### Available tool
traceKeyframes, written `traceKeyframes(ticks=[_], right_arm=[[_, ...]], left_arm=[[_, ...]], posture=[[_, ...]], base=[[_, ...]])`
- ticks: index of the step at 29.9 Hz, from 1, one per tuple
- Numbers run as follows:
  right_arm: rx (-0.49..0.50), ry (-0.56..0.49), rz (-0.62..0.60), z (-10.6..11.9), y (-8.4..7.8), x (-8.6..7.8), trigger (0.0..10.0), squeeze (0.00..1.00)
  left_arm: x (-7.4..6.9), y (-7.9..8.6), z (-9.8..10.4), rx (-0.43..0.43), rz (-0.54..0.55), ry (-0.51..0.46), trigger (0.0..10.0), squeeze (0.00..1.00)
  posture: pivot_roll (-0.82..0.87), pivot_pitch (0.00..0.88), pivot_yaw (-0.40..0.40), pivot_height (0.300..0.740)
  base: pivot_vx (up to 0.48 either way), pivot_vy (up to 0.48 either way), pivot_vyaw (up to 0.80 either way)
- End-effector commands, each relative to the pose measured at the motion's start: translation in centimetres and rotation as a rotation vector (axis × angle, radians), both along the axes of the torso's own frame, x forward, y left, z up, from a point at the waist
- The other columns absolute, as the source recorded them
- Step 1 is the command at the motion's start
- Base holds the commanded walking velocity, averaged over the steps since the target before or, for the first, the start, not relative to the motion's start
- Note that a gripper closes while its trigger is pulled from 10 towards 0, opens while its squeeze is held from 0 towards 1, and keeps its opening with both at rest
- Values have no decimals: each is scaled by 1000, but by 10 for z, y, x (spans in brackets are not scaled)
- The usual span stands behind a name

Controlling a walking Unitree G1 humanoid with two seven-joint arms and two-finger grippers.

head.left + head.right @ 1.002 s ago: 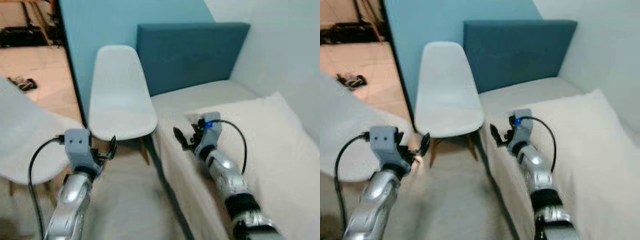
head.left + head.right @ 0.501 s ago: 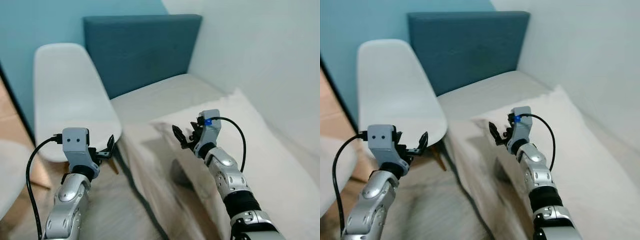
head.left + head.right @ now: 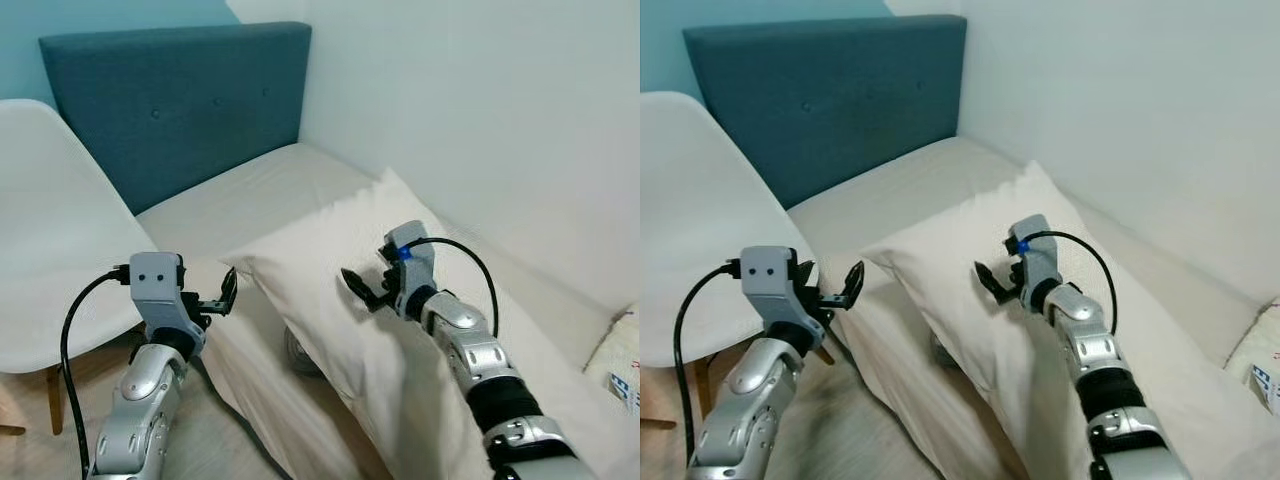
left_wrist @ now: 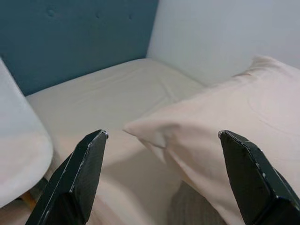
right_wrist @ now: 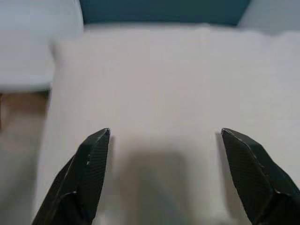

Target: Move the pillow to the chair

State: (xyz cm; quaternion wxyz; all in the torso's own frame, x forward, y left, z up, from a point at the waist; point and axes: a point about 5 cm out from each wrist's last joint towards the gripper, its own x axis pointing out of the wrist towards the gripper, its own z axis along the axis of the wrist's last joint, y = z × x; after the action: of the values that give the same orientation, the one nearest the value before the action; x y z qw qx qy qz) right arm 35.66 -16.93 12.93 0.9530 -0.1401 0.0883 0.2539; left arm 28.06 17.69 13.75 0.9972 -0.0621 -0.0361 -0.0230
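Both tools spread wide and empty above the bed, the pillow not yet gripped.

The cream pillow (image 3: 400, 290) lies on the bed (image 3: 250, 195), its near corner pointing toward 9 o'clock, away from the blue headboard (image 3: 170, 95). The right tool (image 3: 368, 291) hovers just over the pillow's middle, fingers far apart, holding nothing; whether it touches the fabric cannot be told. The left tool (image 3: 222, 298) hangs at 8 o'clock, beside the bed's edge, released and empty, facing the pillow's corner. The white chair (image 3: 50, 250) stands at 9 o'clock, beside the bed.
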Motion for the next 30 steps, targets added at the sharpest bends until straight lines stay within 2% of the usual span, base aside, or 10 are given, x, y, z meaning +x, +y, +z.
traceKeyframes(ticks=[1, 2, 6, 9, 11, 15, 18, 19, 20, 30], right_arm=[[-95, 27, -6, 2, -11, 2, 10000, 1000], [-139, 31, -9, 3, -17, 3, 10000, 1000], [-167, 43, -5, 4, -21, 3, 10000, 1000], [-223, 159, 89, -6, -21, -5, 10000, 1000], [-225, 186, 105, -11, -20, -7, 10000, 1000], [-179, 238, 89, -25, -20, -10, 10000, 1000], [-260, 242, 21, -33, -27, -8, 10000, 1000], [-314, 242, -10, -36, -31, -7, 10000, 8], [-374, 247, -31, -41, -36, -7, 10000, 0], [-462, 290, -105, -57, -40, -9, 10000, 0]], left_arm=[[-2, -1, -1, -21, 6, 3, 10000, 0], [-2, -1, -1, -22, 6, 3, 10000, 0], [-2, 0, -1, -23, 5, 3, 10000, 0], [-1, -1, -1, -28, -6, 4, 10000, 0], [-1, -1, -1, -29, -8, 4, 10000, 0], [-1, -2, -1, -31, -10, 5, 10000, 0], [0, -2, -1, -32, -12, 5, 10000, 0], [-1, -2, 0, -33, -15, 5, 10000, 0], [-1, -2, 0, -35, -19, 5, 10000, 0], [-5, -6, 4, -43, -38, -1, 10000, 0]], posture=[[-41, 0, -136, 740], [-41, 0, -136, 740], [-41, 0, -136, 740], [-44, 0, -134, 740], [-44, 0, -133, 740], [-42, 0, -132, 740], [-42, 0, -132, 740], [-44, 0, -122, 740], [-44, 0, -116, 740], [-22, 0, -113, 740]], base=[[0, 0, 0], [0, 0, 0], [0, 0, 0], [0, 0, 0], [0, 0, 0], [0, 0, 0], [0, 0, 0], [0, 0, 0], [0, 0, 0], [0, 0, 0]])
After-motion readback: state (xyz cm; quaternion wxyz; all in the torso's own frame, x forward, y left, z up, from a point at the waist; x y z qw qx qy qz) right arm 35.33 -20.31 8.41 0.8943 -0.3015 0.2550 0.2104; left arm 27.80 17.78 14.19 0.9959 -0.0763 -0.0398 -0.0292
